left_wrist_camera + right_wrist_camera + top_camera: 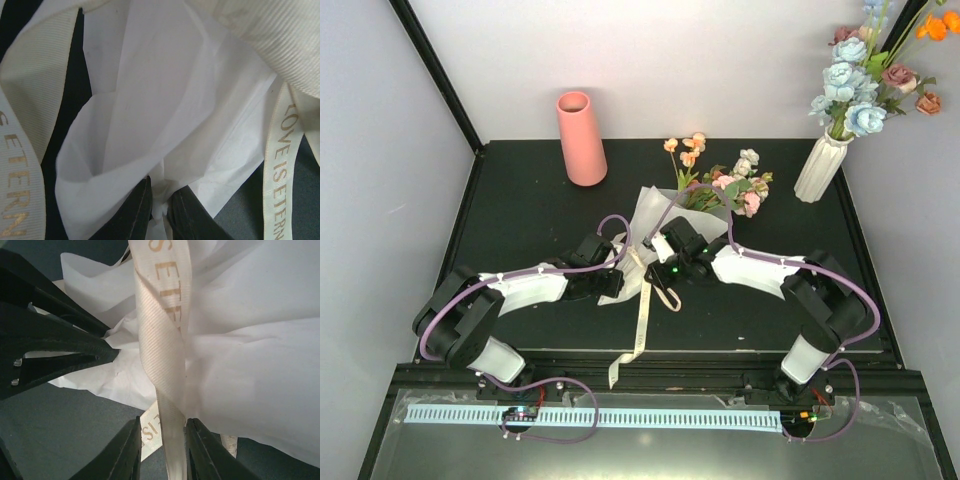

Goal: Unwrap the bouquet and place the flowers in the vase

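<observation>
The bouquet [685, 205] lies in the middle of the worktop [520, 220], pink, peach and cream flowers [740, 185] spilling from crumpled white paper [650, 205]. It looks light, floppy and easily torn, best taken by the paper's edge or the stems. The left end effector [162, 187] pinches a paper fold; the cream ribbon [165, 340] runs between the fingers of the right end effector [162, 422], but I cannot tell whether they clamp it.

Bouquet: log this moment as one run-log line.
left gripper: shut on paper | right gripper: ribbon between jaws, grip unclear | flowers: lying in paper | vase: upright, no flowers
</observation>
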Robot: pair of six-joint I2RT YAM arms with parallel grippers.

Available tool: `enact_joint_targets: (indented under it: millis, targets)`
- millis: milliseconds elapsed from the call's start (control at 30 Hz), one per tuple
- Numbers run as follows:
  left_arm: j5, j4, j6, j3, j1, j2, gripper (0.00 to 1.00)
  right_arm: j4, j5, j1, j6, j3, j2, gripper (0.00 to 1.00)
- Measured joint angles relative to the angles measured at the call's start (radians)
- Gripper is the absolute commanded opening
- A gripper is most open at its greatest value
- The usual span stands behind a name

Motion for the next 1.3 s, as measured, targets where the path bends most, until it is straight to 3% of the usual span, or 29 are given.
enact_joint_targets:
  millis: [133, 300, 467, 600, 733, 900, 1300]
  targets:
    - [0.000, 0.000, 0.000, 0.000, 0.000, 0.000, 0.13, 0.018, -0.012, 0.000, 0.005, -0.015, 0.002, 0.16]
    - [0.000, 0.000, 0.000, 0.000, 0.000, 0.000, 0.13, 0.032, -0.018, 0.000, 0.012, -0.042, 0.014, 0.14]
    - [0.000, 0.000, 0.000, 0.000, 0.000, 0.000, 0.13, 0.032, -0.018, 0.000, 0.015, -0.058, 0.016, 0.27]
    - [0.000, 0.000, 0.000, 0.000, 0.000, 0.000, 0.13, 0.035, -0.012, 0.001, 0.020, -0.058, 0.016, 0.29]
    - [0.000, 0.000, 0.000, 0.000, 0.000, 0.000, 0.13, 0.037, -0.008, 0.003, 0.020, -0.058, 0.016, 0.22]
    - [0.000, 0.000, 0.000, 0.000, 0.000, 0.000, 0.13, 0.045, -0.001, 0.006, 0.021, -0.058, 0.020, 0.03]
    - [-0.024, -0.004, -0.006, 0.000, 0.000, -0.001, 0.13, 0.004, 0.062, 0.006, 0.033, -0.135, -0.082, 0.01]
